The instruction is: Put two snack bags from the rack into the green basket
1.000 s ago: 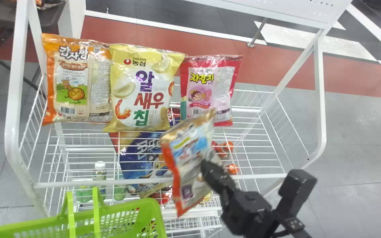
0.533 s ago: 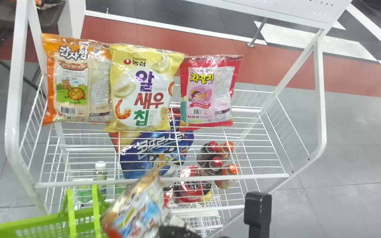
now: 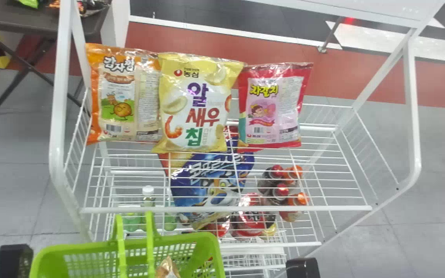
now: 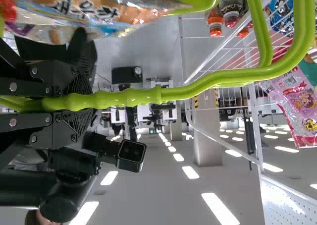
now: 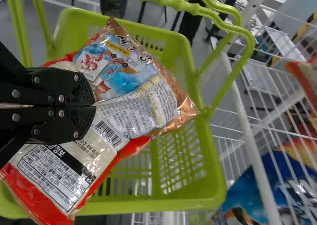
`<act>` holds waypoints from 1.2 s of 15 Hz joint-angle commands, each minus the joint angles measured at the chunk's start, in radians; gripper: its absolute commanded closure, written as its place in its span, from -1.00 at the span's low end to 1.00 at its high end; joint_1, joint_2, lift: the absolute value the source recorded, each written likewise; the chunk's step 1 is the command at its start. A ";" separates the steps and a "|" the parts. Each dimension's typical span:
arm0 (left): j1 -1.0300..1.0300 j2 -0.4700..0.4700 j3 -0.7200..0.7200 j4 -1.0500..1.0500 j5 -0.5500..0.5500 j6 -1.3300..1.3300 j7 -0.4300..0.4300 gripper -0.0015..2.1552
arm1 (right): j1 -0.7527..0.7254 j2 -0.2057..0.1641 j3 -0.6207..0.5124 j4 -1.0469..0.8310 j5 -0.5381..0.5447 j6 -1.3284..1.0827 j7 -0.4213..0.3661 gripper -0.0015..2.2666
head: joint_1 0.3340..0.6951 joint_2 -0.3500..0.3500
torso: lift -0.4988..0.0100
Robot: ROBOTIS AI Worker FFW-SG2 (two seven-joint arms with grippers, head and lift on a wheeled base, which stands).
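Note:
My right gripper [image 3: 303, 267] shows only its black housing at the head view's bottom edge. In the right wrist view that gripper [image 5: 93, 106] is shut on the middle of a red-and-brown snack bag [image 5: 133, 103], held tilted over the opening of the green basket [image 5: 210, 170]. One tip of the bag [image 3: 167, 268] shows against the basket [image 3: 87, 247] in the head view. At bottom left is the black housing of my left gripper [image 3: 14, 260]; the left wrist view has this gripper [image 4: 81, 101] closed around the green basket handle [image 4: 188, 92].
Orange [image 3: 120, 96], yellow [image 3: 197, 104] and pink-red [image 3: 272, 106] bags stand in a row on the white wire rack [image 3: 222, 209] behind the basket. Bottles [image 3: 280, 191] and a blue bag [image 3: 211, 185] lie beneath its wires. A dark table [image 3: 21, 23] stands at back left.
The right gripper has carried the snack bag from the rack's front leftward and down to the basket. In the head view, rack and basket now appear farther right.

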 commanded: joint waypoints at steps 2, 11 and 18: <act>0.004 0.000 -0.010 -0.003 0.000 0.001 0.000 0.27 | -0.017 -0.004 0.037 0.033 0.027 -0.085 -0.020 0.98 | 1.00 -0.57 | 0.94; 0.020 0.000 -0.016 -0.013 0.000 0.001 -0.002 0.27 | -0.093 -0.036 0.200 0.186 0.099 -0.196 -0.086 0.98 | 1.00 -0.40 | 0.94; 0.038 -0.002 -0.017 -0.022 0.000 0.001 -0.011 0.27 | -0.109 -0.045 0.181 0.217 0.098 -0.269 -0.112 -0.50 | 1.00 -0.28 | 0.94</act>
